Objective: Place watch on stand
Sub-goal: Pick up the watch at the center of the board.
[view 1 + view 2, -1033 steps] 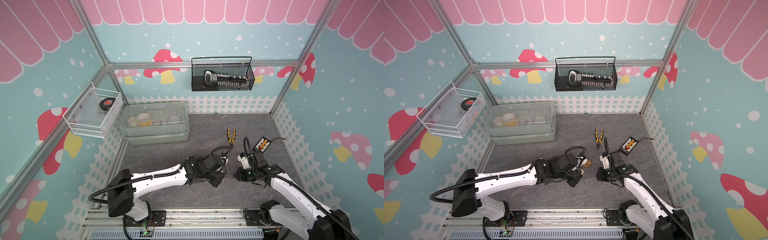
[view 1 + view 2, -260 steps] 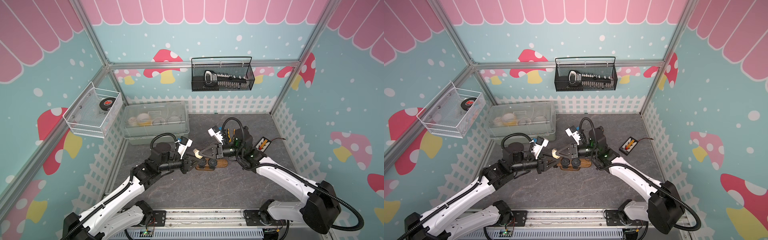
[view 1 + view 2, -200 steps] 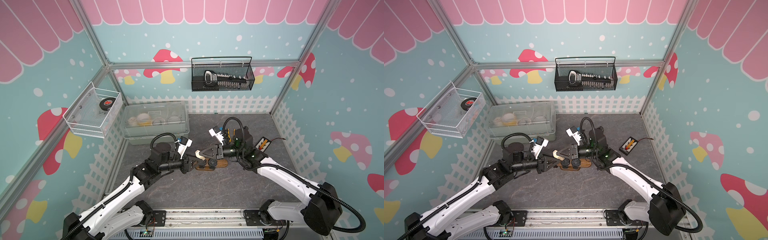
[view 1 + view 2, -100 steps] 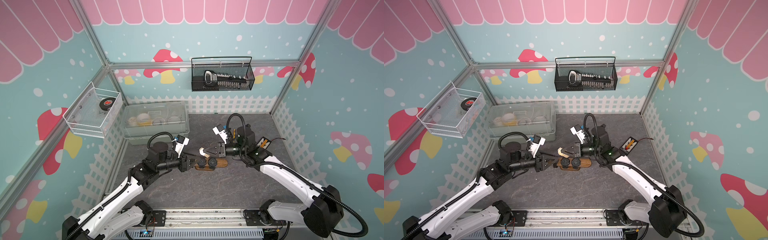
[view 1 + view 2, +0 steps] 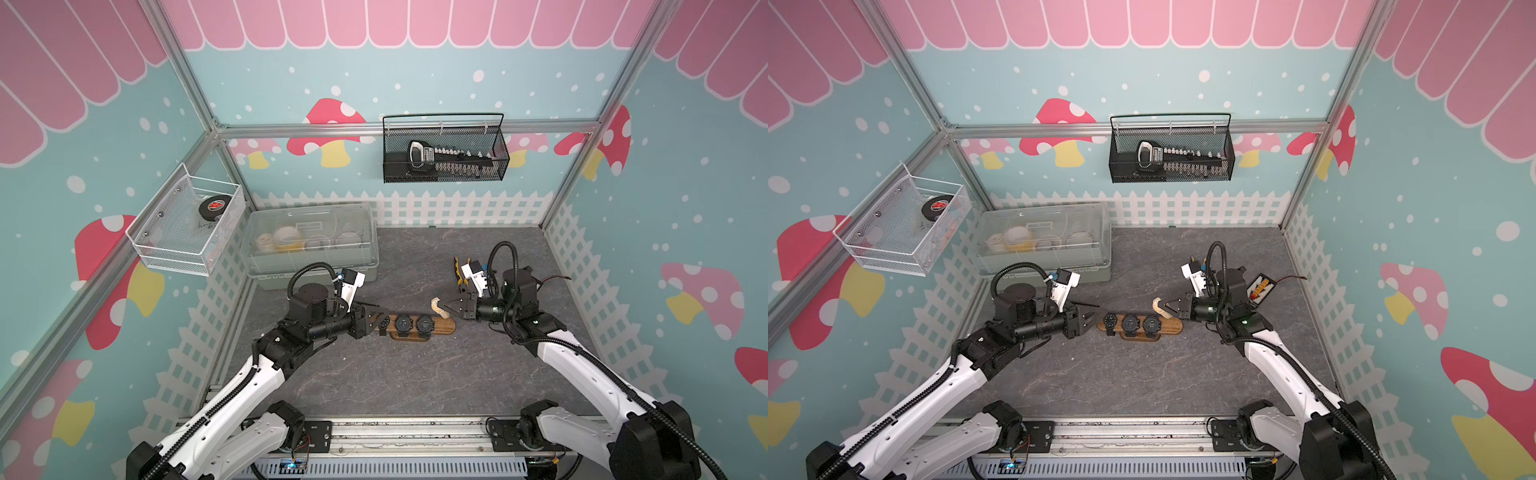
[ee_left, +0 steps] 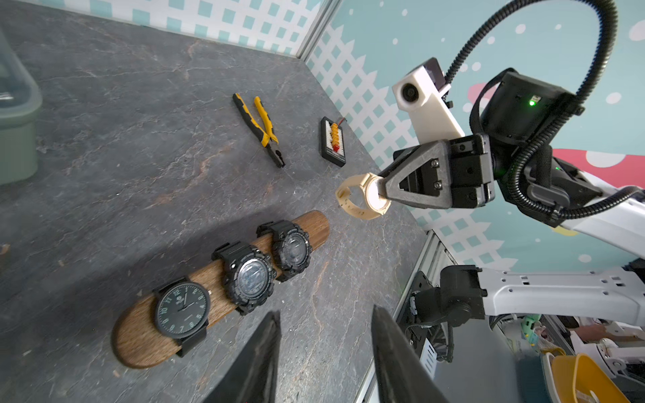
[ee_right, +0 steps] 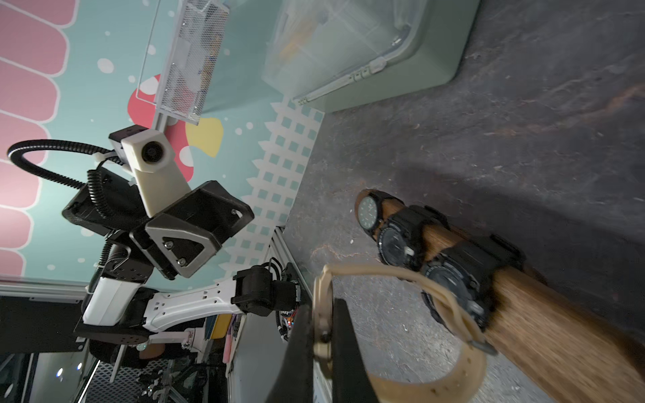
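Grey table (image 5: 374, 374) below: my right jaws are clamped on the tan watch (image 5: 437, 307), not yet on the stand (image 5: 443, 327), whose bare end lies near them; three black watches (image 5: 404, 323) fill the rest; left jaws gape empty at its far end; I judge threading remains

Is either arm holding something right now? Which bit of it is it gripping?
The right tool pinches the beige watch by its round case, the strap looping free. The left tool is open and empty.
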Available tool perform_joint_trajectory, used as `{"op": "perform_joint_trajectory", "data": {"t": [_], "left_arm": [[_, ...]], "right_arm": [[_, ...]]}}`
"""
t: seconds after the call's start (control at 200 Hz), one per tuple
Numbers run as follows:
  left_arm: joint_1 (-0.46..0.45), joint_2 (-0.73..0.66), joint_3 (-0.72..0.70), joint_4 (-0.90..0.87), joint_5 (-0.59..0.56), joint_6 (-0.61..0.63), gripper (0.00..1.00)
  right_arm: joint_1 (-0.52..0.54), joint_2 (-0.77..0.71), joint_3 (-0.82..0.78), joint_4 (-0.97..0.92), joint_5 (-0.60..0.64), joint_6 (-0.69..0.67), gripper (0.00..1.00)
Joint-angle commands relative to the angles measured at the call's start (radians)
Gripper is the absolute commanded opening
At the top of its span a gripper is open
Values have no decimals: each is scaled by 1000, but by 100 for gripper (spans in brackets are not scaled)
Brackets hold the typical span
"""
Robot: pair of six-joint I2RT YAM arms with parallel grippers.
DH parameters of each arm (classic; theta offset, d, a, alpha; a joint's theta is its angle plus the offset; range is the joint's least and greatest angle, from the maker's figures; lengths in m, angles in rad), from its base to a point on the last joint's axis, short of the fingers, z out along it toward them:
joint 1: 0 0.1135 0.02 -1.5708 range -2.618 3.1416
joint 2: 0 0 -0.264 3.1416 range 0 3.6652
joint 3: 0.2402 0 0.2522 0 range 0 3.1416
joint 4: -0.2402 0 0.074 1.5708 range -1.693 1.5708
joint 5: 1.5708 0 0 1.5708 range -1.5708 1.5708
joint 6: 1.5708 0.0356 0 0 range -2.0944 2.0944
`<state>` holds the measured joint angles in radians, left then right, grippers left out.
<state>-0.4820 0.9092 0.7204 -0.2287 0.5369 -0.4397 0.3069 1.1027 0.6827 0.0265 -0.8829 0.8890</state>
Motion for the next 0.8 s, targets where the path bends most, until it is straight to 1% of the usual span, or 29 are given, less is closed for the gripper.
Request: {"op": "perform_joint_trajectory", "data": {"t": [0.0,0.08,0.25,0.45,0.5,0.795], "left_arm": [[26,9,-17,-31,-50,-31,43],[41,17,-24,-59,-104,-45,43],[67,18,-48,-62,-137,-66,43],[68,33,-70,-71,-196,-88,43],[94,41,-75,-69,-200,-95,43],[104,75,-109,-21,-212,-126,43]], "right_arm": [[-31,-21,-48,57,-13,34,0],[-56,-23,-78,67,-23,29,0],[-118,-22,-125,85,-46,29,0],[-170,-23,-153,90,-47,21,0],[-179,-20,-160,93,-47,21,0],[-199,12,-207,146,-47,22,0]]}}
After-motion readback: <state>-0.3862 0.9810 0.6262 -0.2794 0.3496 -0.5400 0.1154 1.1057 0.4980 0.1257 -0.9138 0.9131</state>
